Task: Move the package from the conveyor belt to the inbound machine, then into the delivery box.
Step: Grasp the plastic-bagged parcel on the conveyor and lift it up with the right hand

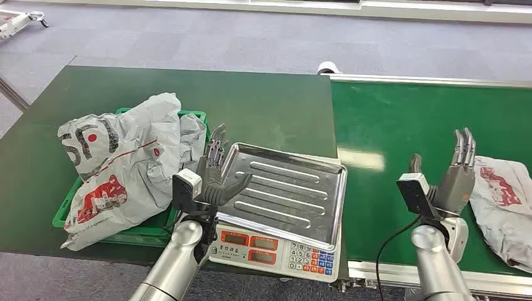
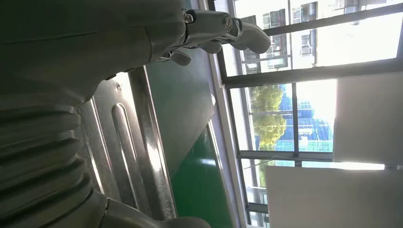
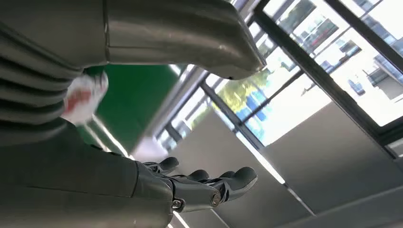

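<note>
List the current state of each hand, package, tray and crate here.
Left hand: open, empty, at the tray's edge.
Right hand: open, empty, beside the package.
Package: lying on the belt.
Tray: empty, on the scale.
Crate: holding grey bags.

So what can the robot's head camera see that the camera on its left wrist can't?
Head view alone: the green crate stuffed with grey packages, the scale's keypad, the right hand open beside a package on the conveyor belt. Left wrist view alone: big windows with trees and buildings outside. Both share the left hand, open with fingers apart, the scale's shiny metal tray and the green conveyor belt.
</note>
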`<state>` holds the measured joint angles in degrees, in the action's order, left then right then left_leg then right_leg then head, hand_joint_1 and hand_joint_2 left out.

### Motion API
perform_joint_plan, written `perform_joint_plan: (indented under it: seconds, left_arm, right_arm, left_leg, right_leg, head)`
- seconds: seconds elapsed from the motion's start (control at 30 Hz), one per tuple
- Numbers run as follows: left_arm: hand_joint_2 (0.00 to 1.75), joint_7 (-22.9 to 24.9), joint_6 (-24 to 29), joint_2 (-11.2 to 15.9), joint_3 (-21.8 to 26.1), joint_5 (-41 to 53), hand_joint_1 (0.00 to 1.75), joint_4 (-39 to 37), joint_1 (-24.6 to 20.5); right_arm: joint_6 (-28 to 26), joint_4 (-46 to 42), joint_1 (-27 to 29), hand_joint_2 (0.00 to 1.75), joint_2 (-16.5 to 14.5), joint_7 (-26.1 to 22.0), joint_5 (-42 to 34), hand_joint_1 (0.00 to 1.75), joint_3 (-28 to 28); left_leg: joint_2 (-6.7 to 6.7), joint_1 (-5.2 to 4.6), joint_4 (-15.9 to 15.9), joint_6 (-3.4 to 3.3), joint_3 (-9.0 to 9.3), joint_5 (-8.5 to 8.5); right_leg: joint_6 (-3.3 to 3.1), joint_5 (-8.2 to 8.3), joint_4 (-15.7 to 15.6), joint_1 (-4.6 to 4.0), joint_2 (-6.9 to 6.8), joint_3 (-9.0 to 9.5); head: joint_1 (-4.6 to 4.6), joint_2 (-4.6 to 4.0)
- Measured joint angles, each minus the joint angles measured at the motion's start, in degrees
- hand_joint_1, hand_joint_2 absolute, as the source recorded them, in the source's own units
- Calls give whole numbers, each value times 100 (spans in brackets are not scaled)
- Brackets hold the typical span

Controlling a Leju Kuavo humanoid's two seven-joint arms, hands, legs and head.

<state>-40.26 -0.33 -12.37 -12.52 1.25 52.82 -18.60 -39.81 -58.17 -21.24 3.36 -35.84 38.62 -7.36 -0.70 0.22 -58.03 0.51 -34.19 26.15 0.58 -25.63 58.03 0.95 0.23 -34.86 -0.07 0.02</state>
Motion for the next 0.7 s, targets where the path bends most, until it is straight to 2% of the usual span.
perform_joint_plan:
  seconds: [0.07,0.2,0.33,0.5,0.7]
  left_arm:
    - [175,0,-2,3,1,1,0,-3,-1]
    - [175,0,-13,7,22,8,0,-14,-10]
    - [175,0,-45,6,62,24,0,-17,-18]
    - [175,0,-93,2,91,70,0,-63,-38]
    - [175,0,-111,0,92,80,0,-107,-46]
  right_arm:
    - [-6,-70,7,0,-32,97,226,0,-172]
    - [-14,-281,0,0,-170,534,1487,0,-975]
    - [-14,-284,-85,0,-251,998,2145,0,-1702]
    - [-14,47,-235,0,-239,1449,2278,0,-2316]
    - [-12,517,-308,0,-164,1633,2212,0,-2692]
  left_leg:
    - [0,0,0,0,0,0]
    - [0,-1,0,0,0,0]
    - [-3,-2,0,-1,-2,0]
    - [1,-2,-1,-1,2,0]
    - [1,-1,0,0,2,0]
  right_leg:
    - [0,0,0,0,0,0]
    - [0,0,0,1,0,0]
    - [0,0,0,2,-3,1]
    - [0,0,0,2,1,1]
    - [0,0,0,1,2,-1]
  head:
    - [0,0]
    - [0,0]
    - [0,0]
    - [0,0]
    - [0,0]
